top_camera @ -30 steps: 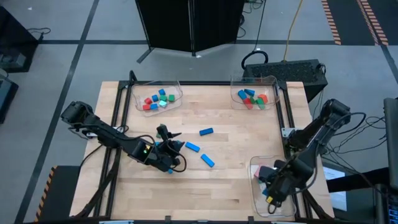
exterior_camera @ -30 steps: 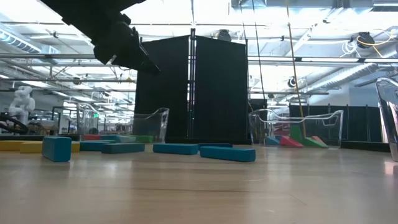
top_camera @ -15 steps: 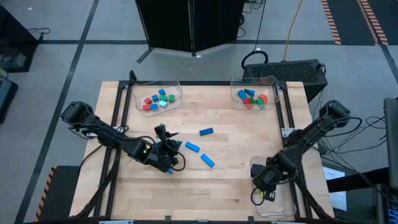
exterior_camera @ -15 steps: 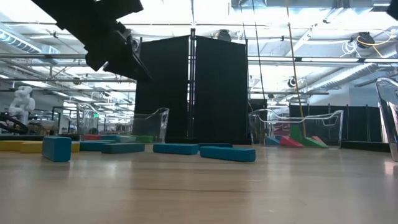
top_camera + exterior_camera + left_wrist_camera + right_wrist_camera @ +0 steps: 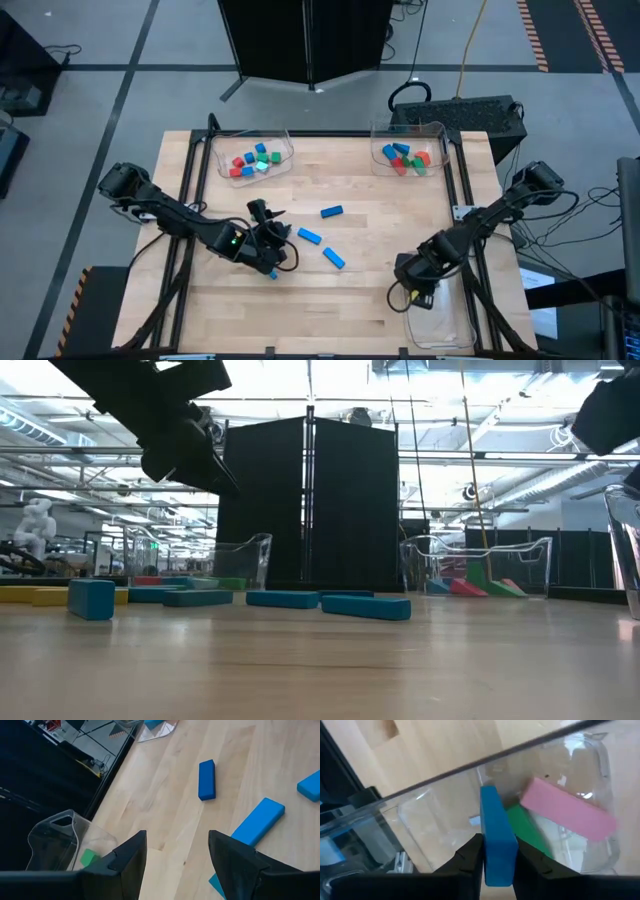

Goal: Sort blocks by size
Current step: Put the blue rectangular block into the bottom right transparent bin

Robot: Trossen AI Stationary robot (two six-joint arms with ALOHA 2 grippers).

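Three blue bars (image 5: 332, 211) (image 5: 309, 236) (image 5: 333, 257) lie flat on the table's middle. My left gripper (image 5: 262, 245) hovers open and empty just left of them; its wrist view (image 5: 175, 855) shows a dark blue bar (image 5: 207, 780) and a light blue bar (image 5: 257, 822) ahead. My right gripper (image 5: 408, 288) is at the left wall of the near right tray (image 5: 445, 325), shut on a blue bar (image 5: 495, 820). A pink bar (image 5: 567, 810) and a green block (image 5: 525, 830) lie in that tray. Small blocks fill two far trays (image 5: 252, 158) (image 5: 408, 152). My right gripper pinches the blue bar by its two long sides (image 5: 496, 855) between the two fingers. The bar lies along the fingers and sticks out ahead of them. Whether its far end rests on anything cannot be told.
The low view shows a teal cube (image 5: 91, 598) and blue bars (image 5: 365, 606) on the wood. Bare wood lies along the table's near edge and between the far trays. The clear tray walls (image 5: 445, 775) stand close before my right gripper.
My right gripper has gone from over the near right tray toward the table's left, to the tray's left wall.
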